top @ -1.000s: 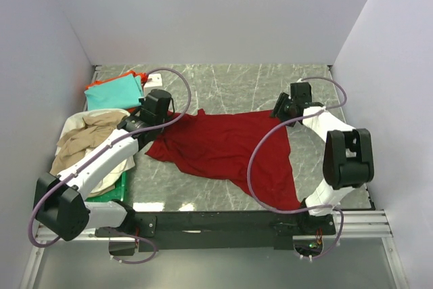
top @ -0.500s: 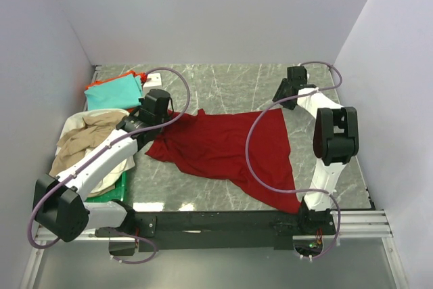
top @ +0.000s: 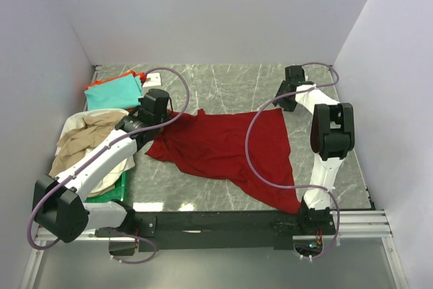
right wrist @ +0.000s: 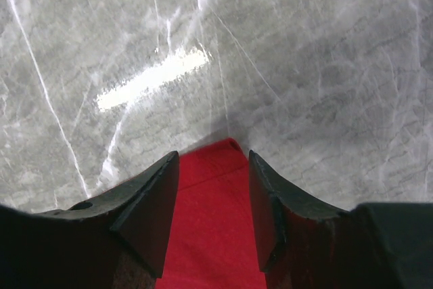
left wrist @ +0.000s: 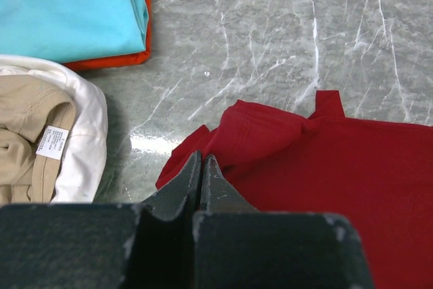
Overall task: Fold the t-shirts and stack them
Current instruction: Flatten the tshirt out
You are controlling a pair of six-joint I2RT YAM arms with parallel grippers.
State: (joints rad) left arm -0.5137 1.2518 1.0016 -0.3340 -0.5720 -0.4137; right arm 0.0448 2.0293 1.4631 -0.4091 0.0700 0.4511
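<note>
Large dark red cloth t-shirt [top: 226,147] lies crumpled across the centre of the grey marble table [top: 230,86]. Judged soft, light and limp; the corners offer the best hold. Right gripper [right wrist: 212,157] fingers stand half-apart astride its 1 o'clock corner. Left gripper [left wrist: 201,167] fingers are shut at its 10 o'clock edge; whether cloth is pinched is unclear. Layering at the bunched 9 o'clock end is indistinct.

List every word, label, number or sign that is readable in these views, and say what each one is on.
Care label on the beige t-shirt: rows of fine print, too small to read.
Dark red t-shirt and teal t-shirt: no print visible.
No other text shows in any view.
</note>
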